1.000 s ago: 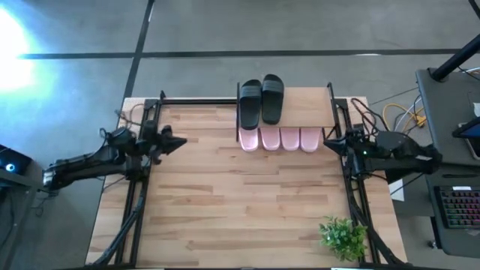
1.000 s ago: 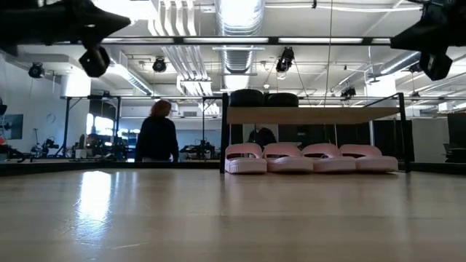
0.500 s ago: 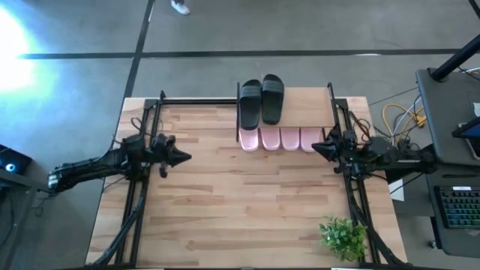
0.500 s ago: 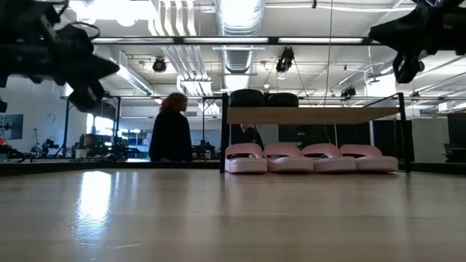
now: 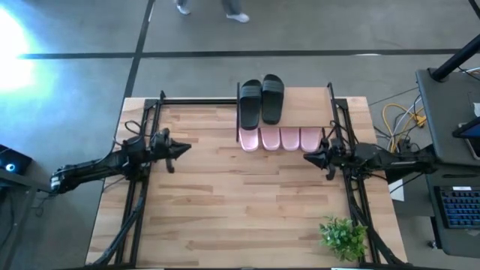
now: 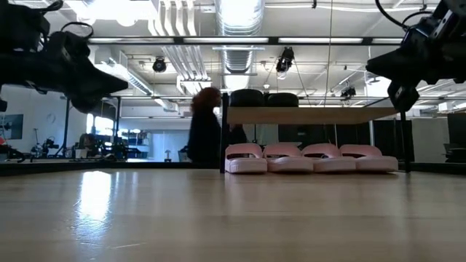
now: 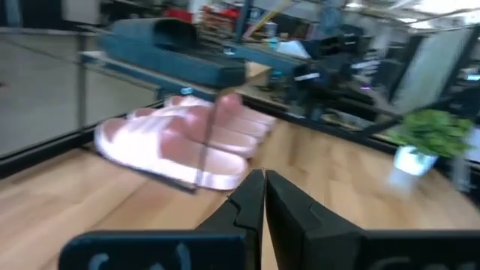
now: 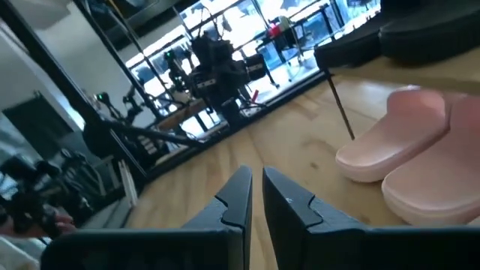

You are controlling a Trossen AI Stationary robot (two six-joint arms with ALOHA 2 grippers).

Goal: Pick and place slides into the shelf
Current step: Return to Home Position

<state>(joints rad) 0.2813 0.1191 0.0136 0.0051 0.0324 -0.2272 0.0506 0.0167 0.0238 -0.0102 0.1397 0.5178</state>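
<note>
The shelf point(image 5: 307, 105) stands at the table's far edge. Two black slides point(image 5: 261, 101) lie side by side on its wooden tier. Four pink slides point(image 5: 279, 139) sit in a row beneath it on the tabletop, heels toward me, and also show in the low view point(image 6: 302, 158). My left gripper point(image 5: 187, 146) hovers above the table's left part, pointing right, fingers together point(image 7: 264, 187). My right gripper point(image 5: 306, 158) hovers just near-right of the pink row, pointing left, fingers together point(image 8: 257, 187). Neither touches anything.
A small potted plant point(image 5: 343, 236) stands at the table's near right corner. Black frame rails point(image 5: 139, 202) run along both sides of the table. A desk with a keyboard point(image 5: 457, 210) is off to the right. A person point(image 6: 206, 135) walks behind the table.
My right gripper has moved left and toward the near edge, coming lower beside the pink row. My left gripper has also come down from high over the table's left part. Behind the table the person has walked to the right. The slides have stayed in place.
</note>
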